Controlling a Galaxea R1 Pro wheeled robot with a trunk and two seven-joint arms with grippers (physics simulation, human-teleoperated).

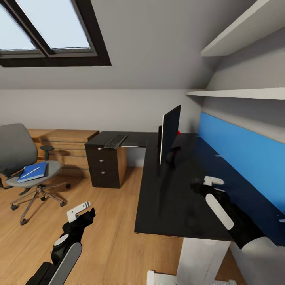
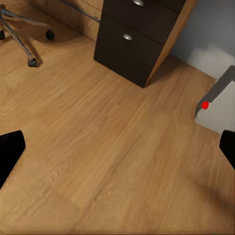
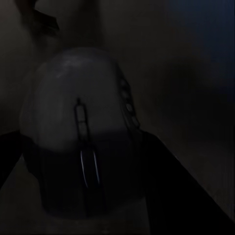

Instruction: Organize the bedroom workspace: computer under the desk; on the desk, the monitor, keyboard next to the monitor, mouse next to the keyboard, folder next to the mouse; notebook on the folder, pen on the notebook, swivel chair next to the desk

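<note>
The right gripper is down low over the black desk, and the right wrist view shows a mouse sitting right between its two dark fingers. The fingers look pressed to both sides of the mouse, but it is very dark there, so I cannot tell for sure if they squeeze it. The left gripper hangs over the wood floor, beside the desk, holding nothing, and its two fingertips are far apart. Under it, the left wrist view shows the floor, the dark drawers and a corner of the grey computer with its red light. On the desk, the monitor stands upright, seen from its side. The keyboard lies on the far arm of the desk, above the drawers and apart from the monitor. The swivel chair stands well away from the desk on the floor. The blue folder lies on its seat, and the white pen lies on top of the folder.
</note>
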